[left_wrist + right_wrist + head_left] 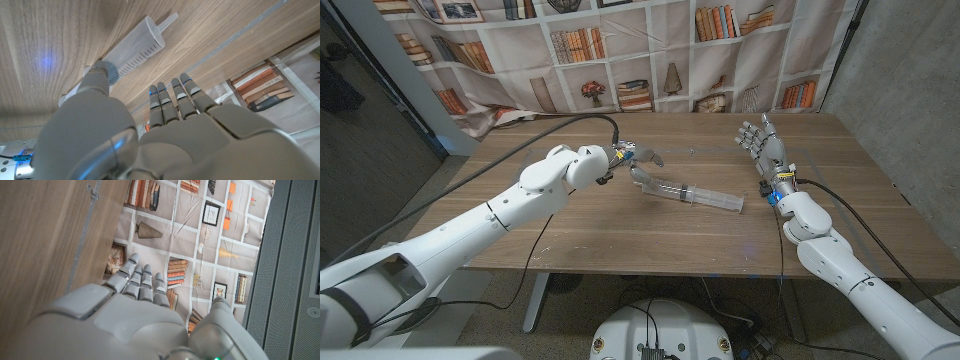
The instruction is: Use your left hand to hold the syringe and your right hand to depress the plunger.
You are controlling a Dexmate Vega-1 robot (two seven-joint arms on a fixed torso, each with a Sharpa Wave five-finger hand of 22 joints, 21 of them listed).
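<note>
A clear plastic syringe (695,194) lies on its side on the wooden table (620,235), near the middle. Its tip points toward the robot's left. My left hand (631,160) hovers at the syringe's left end with its fingers spread and nothing in its grasp. In the left wrist view my thumb (98,77) overlaps the syringe (136,49) near the plunger end; whether they touch is unclear. The other fingers (172,97) stretch straight past the syringe. My right hand (761,148) stands apart to the right of the syringe's plunger end, fingers extended and empty (135,282).
A backdrop printed with bookshelves (650,50) hangs behind the table's far edge. A black cable (530,130) runs along my left arm above the table. Bare wood lies between the syringe and the near edge.
</note>
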